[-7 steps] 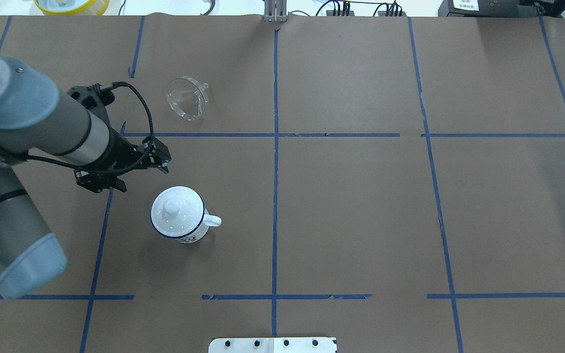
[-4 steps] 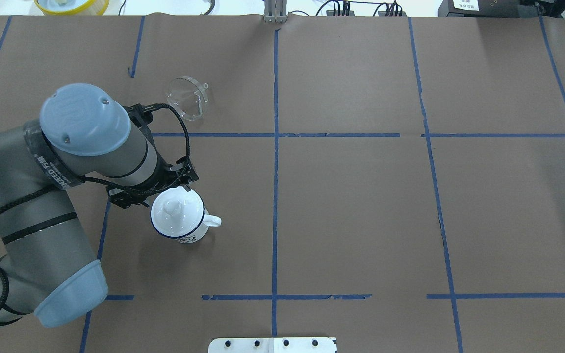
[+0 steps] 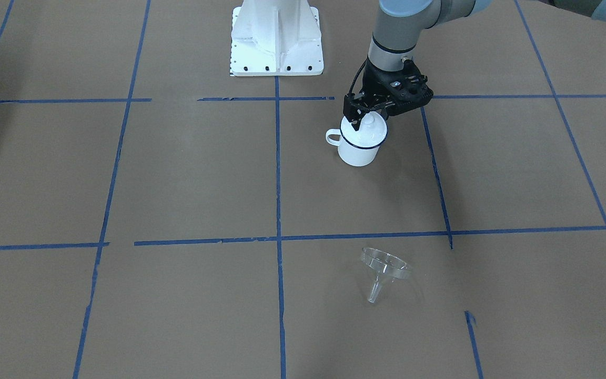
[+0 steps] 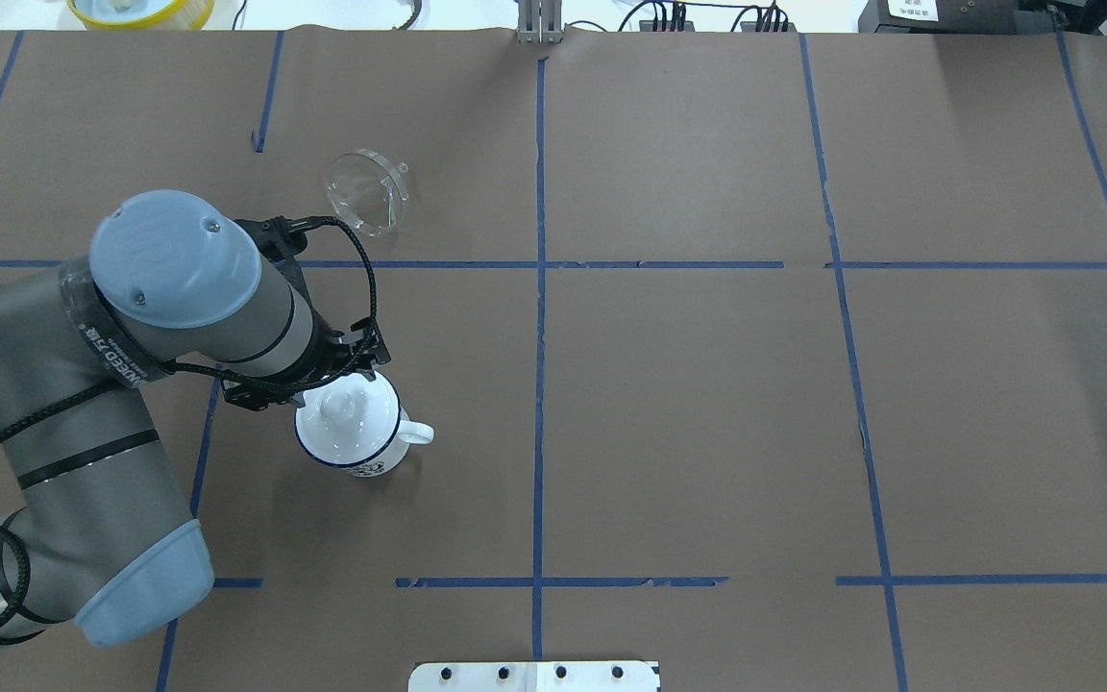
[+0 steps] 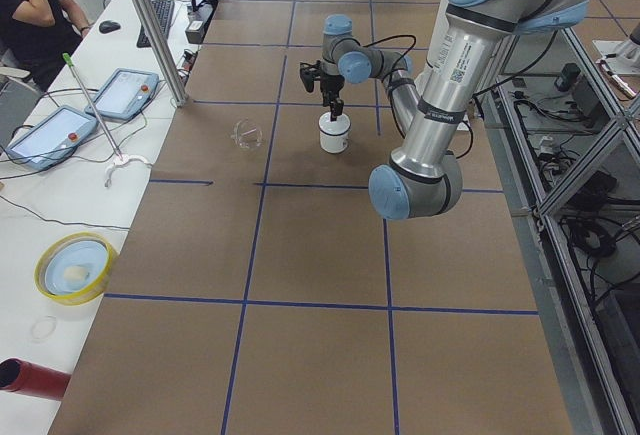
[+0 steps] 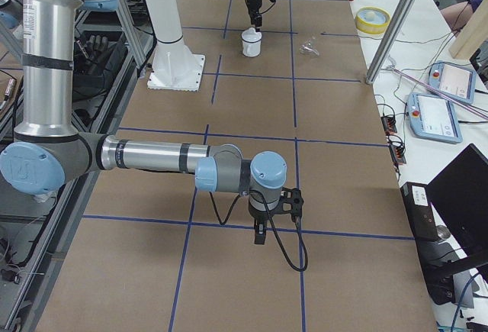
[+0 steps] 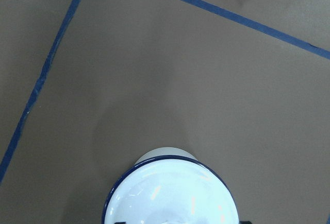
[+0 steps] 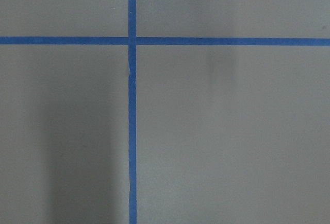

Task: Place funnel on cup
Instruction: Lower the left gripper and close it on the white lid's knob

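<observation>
The cup [image 4: 366, 454] is a white enamel mug with a dark blue rim, standing left of centre with its handle to the right. A white knobbed lid [image 4: 340, 415] sits on it. My left gripper [image 3: 367, 122] hangs straight over the lid, open, with a finger [image 3: 355, 122] beside the knob. The left wrist view shows the lid [image 7: 172, 195] right below. The clear funnel [image 4: 368, 192] lies on its side further back, apart from the cup; it also shows in the front view [image 3: 384, 267]. My right gripper [image 6: 259, 233] shows only in the right side view; it is open.
The white robot base plate [image 3: 276, 37] is at the near table edge. A yellow bowl [image 4: 140, 10] sits beyond the far edge. Blue tape lines [image 4: 539, 288] divide the brown paper. The right arm [image 6: 152, 156] reaches low over the table's right end.
My left arm has swung right from beside the mug to over its lid, and the gripper now straddles the knob. The mug and the funnel have not moved.
</observation>
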